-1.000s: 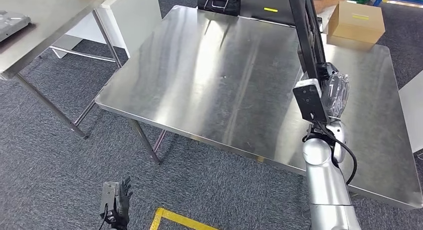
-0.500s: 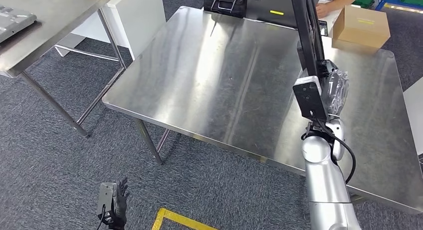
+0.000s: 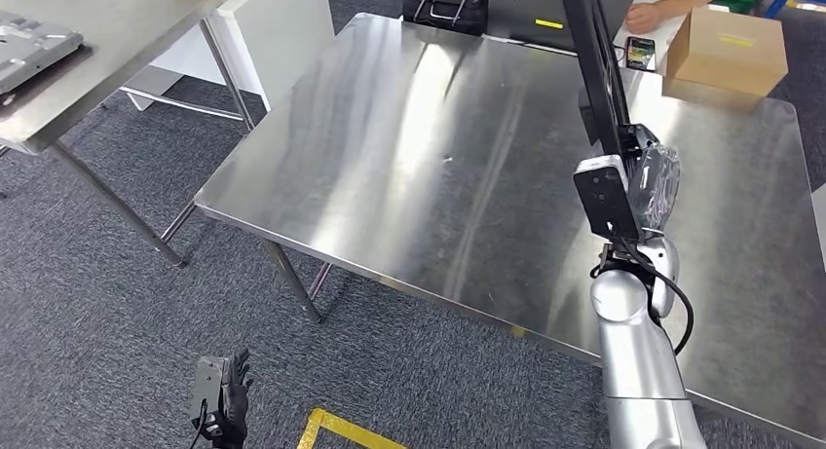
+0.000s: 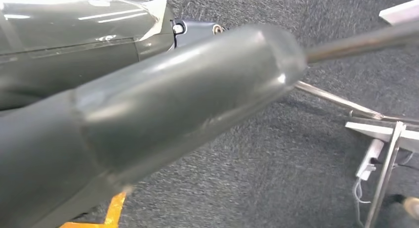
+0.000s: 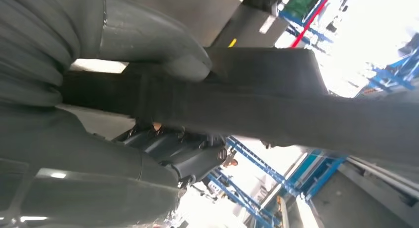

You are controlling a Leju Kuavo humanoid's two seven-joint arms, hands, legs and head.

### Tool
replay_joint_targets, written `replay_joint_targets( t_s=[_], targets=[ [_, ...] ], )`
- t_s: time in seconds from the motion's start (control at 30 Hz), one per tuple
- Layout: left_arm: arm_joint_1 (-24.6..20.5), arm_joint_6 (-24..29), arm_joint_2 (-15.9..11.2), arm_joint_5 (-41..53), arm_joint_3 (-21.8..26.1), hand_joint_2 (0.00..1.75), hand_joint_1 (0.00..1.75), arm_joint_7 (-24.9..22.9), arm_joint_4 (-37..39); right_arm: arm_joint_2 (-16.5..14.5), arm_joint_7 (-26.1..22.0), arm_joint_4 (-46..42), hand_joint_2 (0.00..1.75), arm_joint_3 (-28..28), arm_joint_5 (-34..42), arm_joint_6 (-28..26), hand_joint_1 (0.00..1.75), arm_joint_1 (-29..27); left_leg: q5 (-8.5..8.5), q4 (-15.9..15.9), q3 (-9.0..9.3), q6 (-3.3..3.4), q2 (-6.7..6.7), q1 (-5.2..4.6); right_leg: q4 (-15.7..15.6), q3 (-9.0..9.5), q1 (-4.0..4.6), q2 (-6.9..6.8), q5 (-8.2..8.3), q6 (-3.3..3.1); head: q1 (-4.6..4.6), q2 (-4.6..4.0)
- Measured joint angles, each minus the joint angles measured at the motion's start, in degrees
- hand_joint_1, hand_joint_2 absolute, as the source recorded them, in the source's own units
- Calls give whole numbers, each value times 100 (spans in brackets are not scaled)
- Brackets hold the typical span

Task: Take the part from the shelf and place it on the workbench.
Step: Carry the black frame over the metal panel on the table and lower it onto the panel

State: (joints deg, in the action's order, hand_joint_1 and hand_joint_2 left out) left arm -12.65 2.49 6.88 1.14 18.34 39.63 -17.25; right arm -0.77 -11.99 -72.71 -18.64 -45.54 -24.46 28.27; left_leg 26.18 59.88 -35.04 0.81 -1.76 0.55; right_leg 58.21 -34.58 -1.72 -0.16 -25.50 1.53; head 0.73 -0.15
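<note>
The part [image 3: 596, 69] is a long flat black bar. My right hand [image 3: 650, 181] grips its lower end and holds it nearly upright above the right side of the steel workbench [image 3: 429, 167]. In the right wrist view the dark part [image 5: 276, 99] runs across the picture under the grey thumb [image 5: 148, 35]. Beside the table, low over the carpet, my left hand [image 3: 222, 405] hangs with nothing in it and its fingers apart. Its grey thumb [image 4: 173, 104] crosses the left wrist view.
A cardboard box [image 3: 735, 50] sits at the workbench's far right corner, with a person's hand [image 3: 643, 18] beside it. A black device [image 3: 448, 1] stands at the far edge. Another steel table [image 3: 117, 20] at the left carries a grey metal plate [image 3: 29, 45]. Yellow tape [image 3: 341, 428] marks the floor.
The whole picture has shifted as the camera moved: the workbench now lies slightly further right and nearer. My right hand still holds the part upright, and the left hand still hangs.
</note>
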Motion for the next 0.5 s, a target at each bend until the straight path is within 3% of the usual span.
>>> replay_joint_targets(
  t_s=[0.07, 0.13, 0.17, 0.2, 0.23, 0.3, 0.33, 0.4, 0.5],
  targets=[
    [-10, -2, -3, 1, -4, 0, 0, -3, 2, 1, -1, -5, 175, 2, -5, -2, 175, 2, 130, 555, -318, -55, 93, 11, -10, 94, -2, 3, -56, -80, 5, 0],
    [-4, -2, 1, 1, -8, 0, 0, -10, 5, 4, -1, -5, 175, 2, -5, -2, 175, -17, 364, 1294, -811, -90, 141, 14, -10, 170, 22, 2, -130, -150, 7, 0],
    [4, -2, 1, -1, -10, 0, 0, -15, 7, 4, -1, -5, 175, 3, -5, -2, 175, -33, 419, 1509, -1001, -90, 147, 13, -10, 208, 37, 3, -167, -168, 7, 0],
    [11, -2, -1, -1, -13, 0, 0, -18, 9, 5, -1, -5, 175, 3, -5, -2, 175, -46, 359, 1517, -1089, -73, 149, 9, -10, 250, 52, 5, -205, -173, 7, 0],
    [15, -2, -3, -2, -17, 0, 0, -19, 9, 5, -1, -5, 175, 4, -5, -2, 175, -54, 186, 1318, -1065, -38, 149, 0, -11, 301, 67, 7, -246, -174, 7, 0],
    [14, 1, -14, -2, -26, 0, 0, -22, 9, 5, -1, -6, 175, 4, -5, -2, 175, -59, -310, 525, -775, 100, 166, -52, -18, 423, 93, 9, -340, -163, 2, 0],
    [10, 2, -20, -2, -33, 0, 0, -27, 9, 7, -1, -7, 175, 5, -9, -4, 175, -56, -439, 175, -630, 160, 182, -85, -30, 469, 105, 9, -382, -146, 0, 0],
    [2, 5, -31, -7, -48, 0, 0, -40, 10, 11, 10, -6, 175, 7, -50, -19, 175, -57, -484, -123, -460, 232, 202, -141, -71, 513, 116, 4, -433, -99, 2, 0],
    [-1, -4, -29, -49, -76, 0, 0, -20, 11, 23, 153, 0, 175, 3, -364, -105, 175, -58, -490, -240, -332, 261, 182, -127, -69, 521, 146, -11, -512, -26, 4, 0]
  ],
)
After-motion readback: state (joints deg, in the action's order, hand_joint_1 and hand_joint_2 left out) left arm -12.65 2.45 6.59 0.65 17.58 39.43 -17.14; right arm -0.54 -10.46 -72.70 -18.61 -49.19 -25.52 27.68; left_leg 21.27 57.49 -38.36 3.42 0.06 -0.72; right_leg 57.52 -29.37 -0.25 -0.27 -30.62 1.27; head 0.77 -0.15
